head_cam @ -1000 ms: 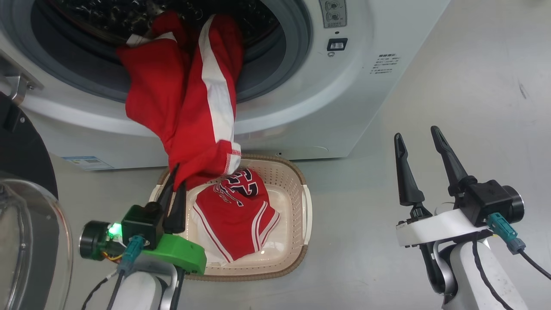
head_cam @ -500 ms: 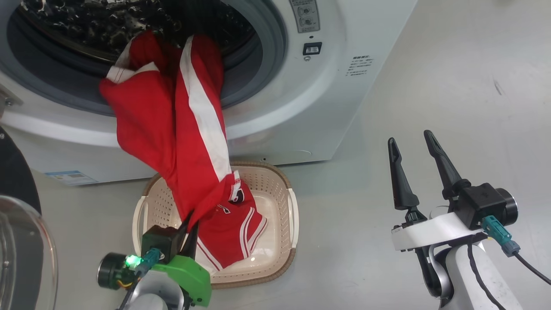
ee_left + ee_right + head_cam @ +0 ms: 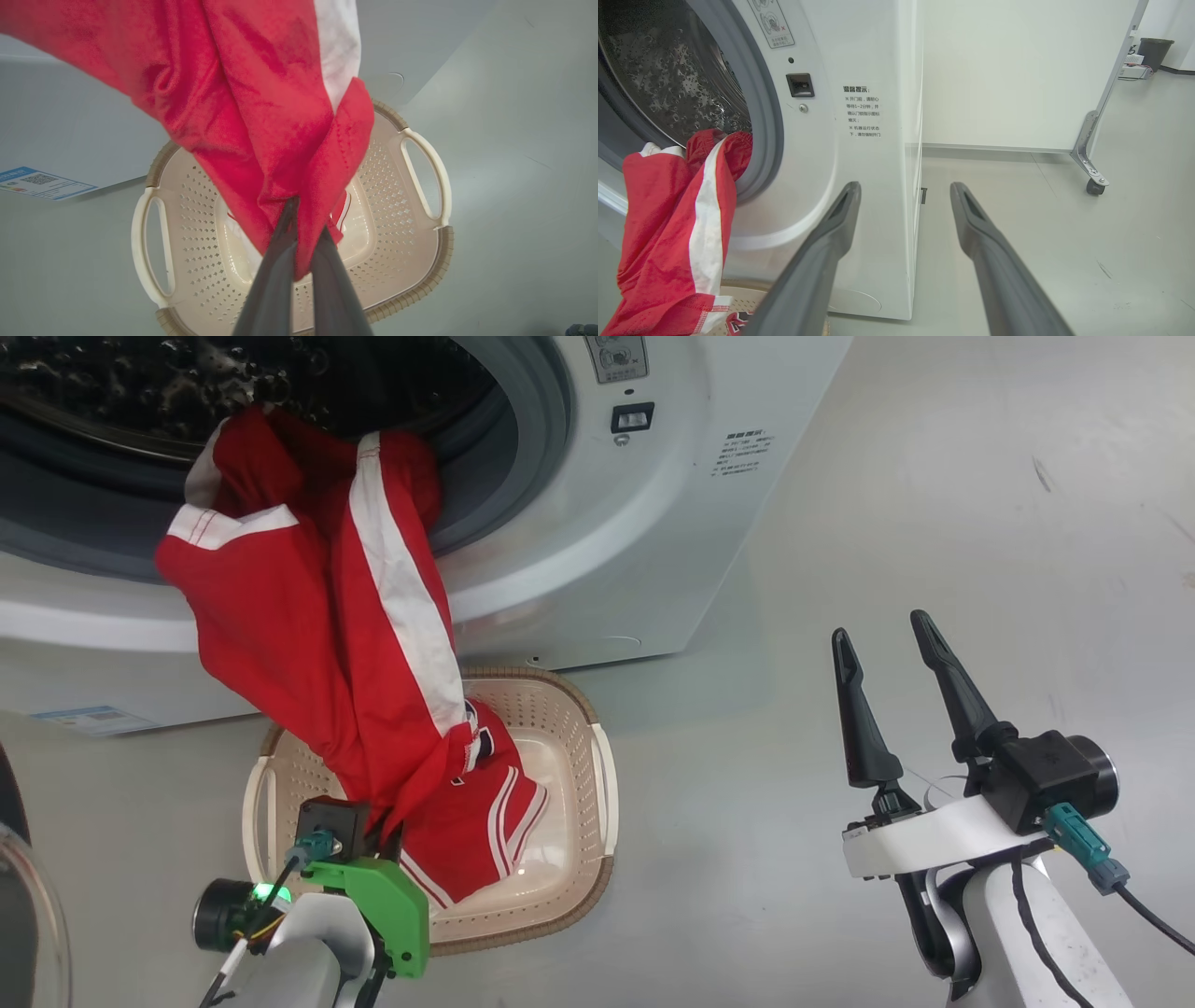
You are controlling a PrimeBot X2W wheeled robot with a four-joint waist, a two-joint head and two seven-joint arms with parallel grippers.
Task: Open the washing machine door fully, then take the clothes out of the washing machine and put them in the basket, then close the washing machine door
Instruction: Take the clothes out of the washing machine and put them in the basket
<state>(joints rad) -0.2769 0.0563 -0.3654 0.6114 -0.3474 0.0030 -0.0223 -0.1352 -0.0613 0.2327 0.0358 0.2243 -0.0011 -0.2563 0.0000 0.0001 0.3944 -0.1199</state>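
A red garment (image 3: 308,644) is gripped by the left end effector (image 3: 301,224); the right end effector (image 3: 879,625) is held open.

Left gripper (image 3: 385,821), near left: jaws pinched shut, tips apparently covered. Right gripper (image 3: 879,627), near right: fingers spread, pointing away.

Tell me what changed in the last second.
The left gripper, shut on the red white-striped fabric garment, pulled it back over the cream perforated plastic basket; the head view shifted too. Unchanged: garment's top inside the white washing machine, right gripper open.
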